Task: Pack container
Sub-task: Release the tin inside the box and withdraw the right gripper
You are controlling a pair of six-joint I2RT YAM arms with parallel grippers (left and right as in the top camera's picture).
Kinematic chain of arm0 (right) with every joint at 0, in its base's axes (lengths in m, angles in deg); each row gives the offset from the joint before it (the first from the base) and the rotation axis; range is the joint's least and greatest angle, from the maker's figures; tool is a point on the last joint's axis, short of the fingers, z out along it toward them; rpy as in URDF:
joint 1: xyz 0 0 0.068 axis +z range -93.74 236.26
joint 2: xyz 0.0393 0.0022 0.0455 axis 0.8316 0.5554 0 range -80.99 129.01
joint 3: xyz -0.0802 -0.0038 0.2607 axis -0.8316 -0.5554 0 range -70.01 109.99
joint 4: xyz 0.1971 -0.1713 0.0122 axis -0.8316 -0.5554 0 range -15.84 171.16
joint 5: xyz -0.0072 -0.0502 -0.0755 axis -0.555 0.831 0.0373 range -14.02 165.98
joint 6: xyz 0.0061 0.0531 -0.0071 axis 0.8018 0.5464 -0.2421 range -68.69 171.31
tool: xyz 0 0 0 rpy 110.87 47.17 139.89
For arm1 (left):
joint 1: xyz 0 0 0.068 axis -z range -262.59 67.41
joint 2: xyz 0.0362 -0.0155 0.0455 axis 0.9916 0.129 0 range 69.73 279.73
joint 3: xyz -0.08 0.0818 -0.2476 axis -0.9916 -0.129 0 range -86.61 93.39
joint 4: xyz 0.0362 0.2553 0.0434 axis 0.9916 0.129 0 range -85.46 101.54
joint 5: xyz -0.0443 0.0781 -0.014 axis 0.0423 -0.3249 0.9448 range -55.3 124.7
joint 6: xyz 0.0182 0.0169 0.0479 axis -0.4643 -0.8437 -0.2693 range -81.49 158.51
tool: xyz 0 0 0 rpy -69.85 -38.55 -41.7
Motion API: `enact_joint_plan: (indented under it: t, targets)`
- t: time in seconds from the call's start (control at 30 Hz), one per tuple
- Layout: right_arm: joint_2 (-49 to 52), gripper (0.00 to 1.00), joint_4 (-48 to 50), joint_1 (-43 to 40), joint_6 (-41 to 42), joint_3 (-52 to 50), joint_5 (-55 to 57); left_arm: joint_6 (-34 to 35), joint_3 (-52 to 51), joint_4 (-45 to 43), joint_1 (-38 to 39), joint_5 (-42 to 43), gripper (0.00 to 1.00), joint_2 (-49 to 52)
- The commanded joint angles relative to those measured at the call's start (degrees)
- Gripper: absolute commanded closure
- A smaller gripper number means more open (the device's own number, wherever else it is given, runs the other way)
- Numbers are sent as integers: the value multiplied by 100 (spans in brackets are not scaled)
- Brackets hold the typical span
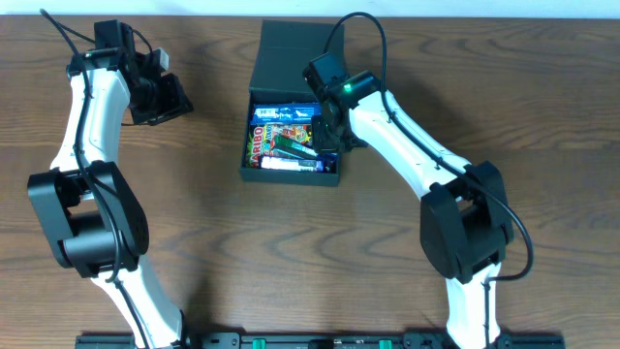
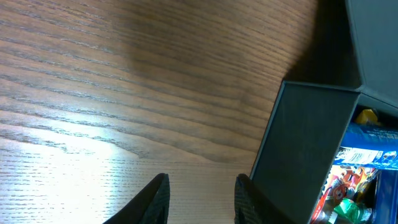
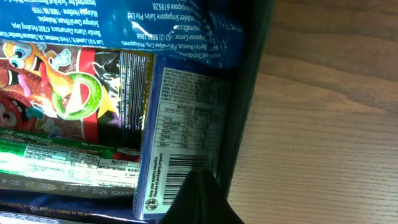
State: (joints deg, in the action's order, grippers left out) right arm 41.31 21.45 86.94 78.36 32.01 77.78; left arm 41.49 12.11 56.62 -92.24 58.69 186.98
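Black card formed the box [image 1: 291,178], which sat open on the wooden desk [image 1: 194,223] between the two arms, nearer the right one. Its lid [image 1: 291,53] was folded back on the far side of the box, away from the arm bases.

Snack packets filled the box. A blue packet [image 1: 286,113] lay along the edge next to the lid. A cartoon-printed packet [image 1: 263,138] lay by the box wall on the left arm's side, with a green packet [image 1: 296,147] just beside it toward the middle. In the right wrist view, a packet with a barcode [image 3: 180,124] lay flat against the box wall on the right arm's side, its printed back facing up.

The right claw [image 3: 199,183] reached down into that side of the box. Its fingers were pressed together into one dark wedge, with the tip over the barcode end of that packet. Whether it actually touched the packet could not be told.

The left claw [image 2: 201,186] hung well apart from the box on the left arm's side, low over bare desk. Its fingers were spread, with wood grain showing between them. One outer wall of the box stood near it in its own camera.
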Motion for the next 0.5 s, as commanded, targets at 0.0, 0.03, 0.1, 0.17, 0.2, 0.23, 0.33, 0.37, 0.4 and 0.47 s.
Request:
enact_joint_plan:
  t: [0.0, 0.03, 0.1, 0.17, 0.2, 0.23, 0.33, 0.37, 0.4, 0.47]
  targets:
    - [-90, 98, -13, -7, -243, 306, 98, 20, 131, -4, -7, 0, 64, 70]
    - [-166, 98, -9, -11, -291, 439, 105, 20, 131, -4, -7, 2, 64, 70]
    - [-374, 98, 81, -39, -404, 699, 225, 24, 131, -9, -7, 2, 64, 70]
    - [-564, 99, 208, -114, -400, 791, 610, 57, 131, -15, -7, 4, 65, 70]
    - [-675, 98, 323, -214, -400, 791, 879, 181, 131, -37, -7, 2, 70, 70]
    - [-723, 98, 413, -365, -404, 791, 984, 326, 131, -79, -7, 4, 79, 70]
    - [-693, 99, 501, -866, -444, 765, 616, 474, 131, -254, -7, 229, 94, 70]
    - [-664, 98, 527, -1012, -448, 745, 415, 476, 131, -345, -2, 398, 94, 70]
    - [-601, 98, 586, -1158, -448, 710, 219, 487, 131, -452, 9, 560, 95, 70]
    - [-444, 98, 752, -1478, -444, 640, -348, 717, 131, -713, 74, 669, 94, 72]
